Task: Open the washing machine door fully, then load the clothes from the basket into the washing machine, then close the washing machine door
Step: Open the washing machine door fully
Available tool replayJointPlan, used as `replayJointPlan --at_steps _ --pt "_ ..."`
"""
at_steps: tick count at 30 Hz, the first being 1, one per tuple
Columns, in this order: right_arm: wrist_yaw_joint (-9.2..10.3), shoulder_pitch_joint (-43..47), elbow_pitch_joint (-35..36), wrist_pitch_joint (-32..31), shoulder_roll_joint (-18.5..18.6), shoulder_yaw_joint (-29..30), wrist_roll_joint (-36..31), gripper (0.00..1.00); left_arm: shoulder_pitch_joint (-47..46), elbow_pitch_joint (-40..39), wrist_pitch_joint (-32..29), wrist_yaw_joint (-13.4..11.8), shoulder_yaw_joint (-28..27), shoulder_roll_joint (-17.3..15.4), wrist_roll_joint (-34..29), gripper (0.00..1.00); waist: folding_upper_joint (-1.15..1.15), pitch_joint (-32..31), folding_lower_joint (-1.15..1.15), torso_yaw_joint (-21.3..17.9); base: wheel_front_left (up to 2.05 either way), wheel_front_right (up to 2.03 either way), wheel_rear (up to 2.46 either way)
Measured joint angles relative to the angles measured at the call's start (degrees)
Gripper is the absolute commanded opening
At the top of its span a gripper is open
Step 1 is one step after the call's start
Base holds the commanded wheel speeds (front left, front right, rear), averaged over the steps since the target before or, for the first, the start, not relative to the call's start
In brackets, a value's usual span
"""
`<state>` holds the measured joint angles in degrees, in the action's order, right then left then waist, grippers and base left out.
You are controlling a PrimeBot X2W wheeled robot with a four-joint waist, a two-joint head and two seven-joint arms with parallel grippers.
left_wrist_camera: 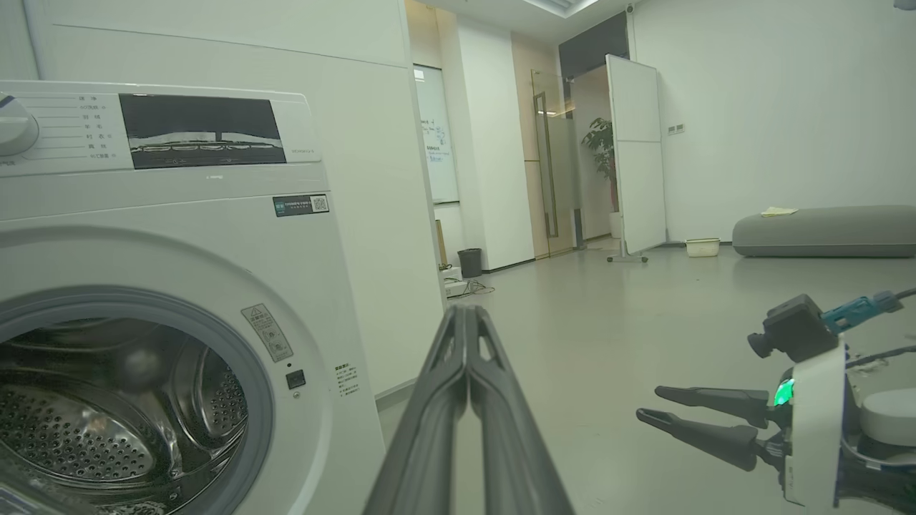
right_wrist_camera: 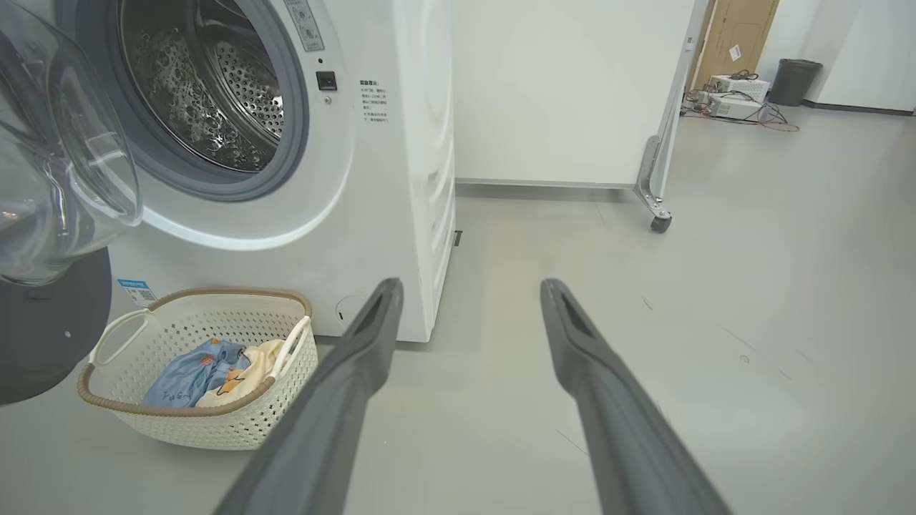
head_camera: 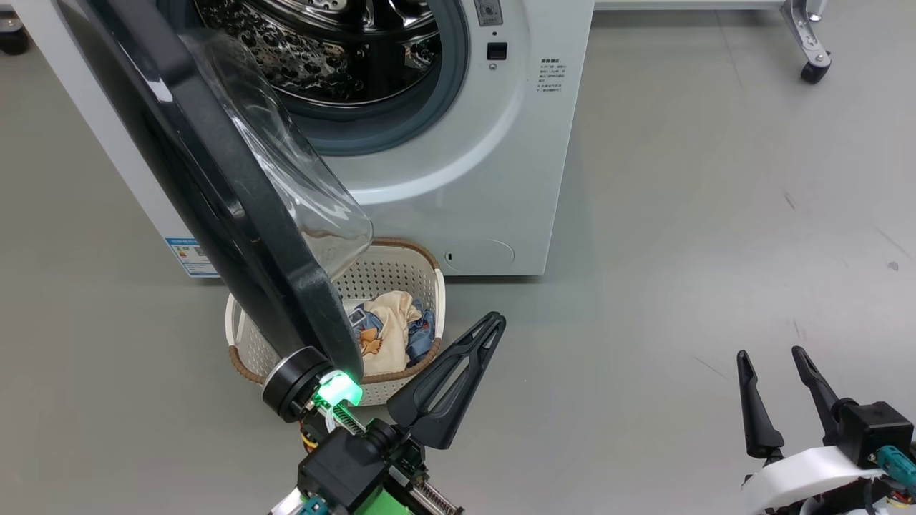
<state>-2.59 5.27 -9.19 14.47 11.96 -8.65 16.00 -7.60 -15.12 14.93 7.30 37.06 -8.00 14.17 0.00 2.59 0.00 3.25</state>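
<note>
A smooth grey floor (head_camera: 715, 214) is seen throughout, marked by a few faint scuffs. White walls (left_wrist_camera: 773, 107) are evenly lit, and a bright ceiling light (left_wrist_camera: 554, 4) is visible overhead. A white partition panel (left_wrist_camera: 635, 157) on castors is stood near the far wall, with a potted plant (left_wrist_camera: 597, 146) just beside it and a glass door (left_wrist_camera: 547, 157) next to that. A long grey cushion (left_wrist_camera: 823, 230) is laid on the floor along the wall, with a small cream tub (left_wrist_camera: 703, 247) near its end. A dark bin (left_wrist_camera: 470, 262) is placed by a wall corner, with loose cables (left_wrist_camera: 469, 287) near it.
</note>
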Motion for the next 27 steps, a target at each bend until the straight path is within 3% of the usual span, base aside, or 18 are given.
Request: replayJointPlan --at_steps 11,27 --pt "-0.86 -0.25 0.15 0.01 0.09 1.11 -0.11 1.00 -0.35 4.30 0.00 0.00 0.01 -0.20 -0.60 0.00 0.00 2.81 0.00 -0.40 0.00 0.00 0.00" --pt "-1.44 -2.63 0.35 0.01 -0.23 2.25 -1.25 1.00 -0.23 14.58 -0.08 -0.01 -5.36 -0.45 -0.58 0.00 0.00 7.70 0.00 0.12 0.00 0.00 0.00"
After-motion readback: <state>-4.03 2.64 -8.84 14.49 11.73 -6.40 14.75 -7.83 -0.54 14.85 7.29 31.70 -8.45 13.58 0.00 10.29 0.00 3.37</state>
